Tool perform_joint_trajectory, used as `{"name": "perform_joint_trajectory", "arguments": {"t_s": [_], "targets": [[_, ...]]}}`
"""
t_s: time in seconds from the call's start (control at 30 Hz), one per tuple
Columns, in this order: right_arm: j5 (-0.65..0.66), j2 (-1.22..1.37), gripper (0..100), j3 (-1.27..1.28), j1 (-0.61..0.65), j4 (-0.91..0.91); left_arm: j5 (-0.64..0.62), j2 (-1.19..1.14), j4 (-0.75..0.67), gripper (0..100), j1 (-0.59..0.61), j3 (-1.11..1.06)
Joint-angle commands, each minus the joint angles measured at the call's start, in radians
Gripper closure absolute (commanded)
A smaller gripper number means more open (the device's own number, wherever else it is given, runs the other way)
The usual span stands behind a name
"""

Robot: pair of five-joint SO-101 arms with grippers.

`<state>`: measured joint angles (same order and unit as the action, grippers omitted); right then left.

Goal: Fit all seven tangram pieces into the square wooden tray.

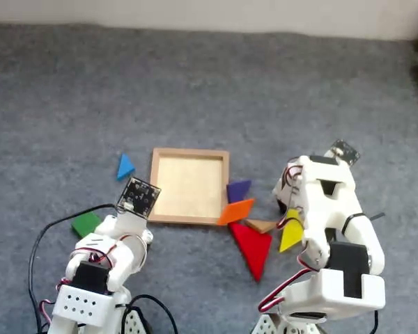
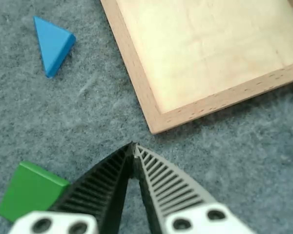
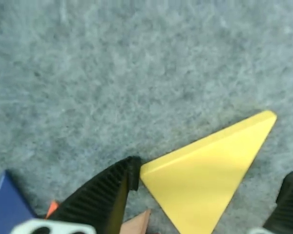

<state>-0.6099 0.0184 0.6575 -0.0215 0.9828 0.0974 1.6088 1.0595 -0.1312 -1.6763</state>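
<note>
Lying by tray (image 1: 189, 152): orange pc (image 1: 235, 211), purple pc (image 1: 238, 190).

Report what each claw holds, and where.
Nothing. The left claw is shut empty; the right claw stands open astride the yellow triangle, not gripping it.

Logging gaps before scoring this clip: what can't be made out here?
- Yellow triangle: high view, the right arm covers one side; right wrist view, the picture edge cuts a corner.
- Green piece: high view, the left arm covers one end; left wrist view, the left gripper overlaps it, so its full shape is unclear.
- Tan piece: high view, too small to tell its shape.
</note>
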Motion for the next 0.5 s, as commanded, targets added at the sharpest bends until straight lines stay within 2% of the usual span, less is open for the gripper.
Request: {"name": "perform_joint_trajectory", "arguments": {"t_s": [0.0, 0.4, 0.47], "targets": [[0.009, -0.002, 57.7, -0.054, -0.041, -0.024, 0.008, 0.008, 0.0, 99, 0.004, -0.028], [0.008, -0.002, 57.9, -0.045, -0.044, -0.018, 0.008, 0.008, 0.0, 99, 0.004, -0.028], [0.008, -0.007, 61.1, -0.044, -0.044, -0.01, 0.008, 0.008, 0.0, 99, 0.004, -0.028]]}}
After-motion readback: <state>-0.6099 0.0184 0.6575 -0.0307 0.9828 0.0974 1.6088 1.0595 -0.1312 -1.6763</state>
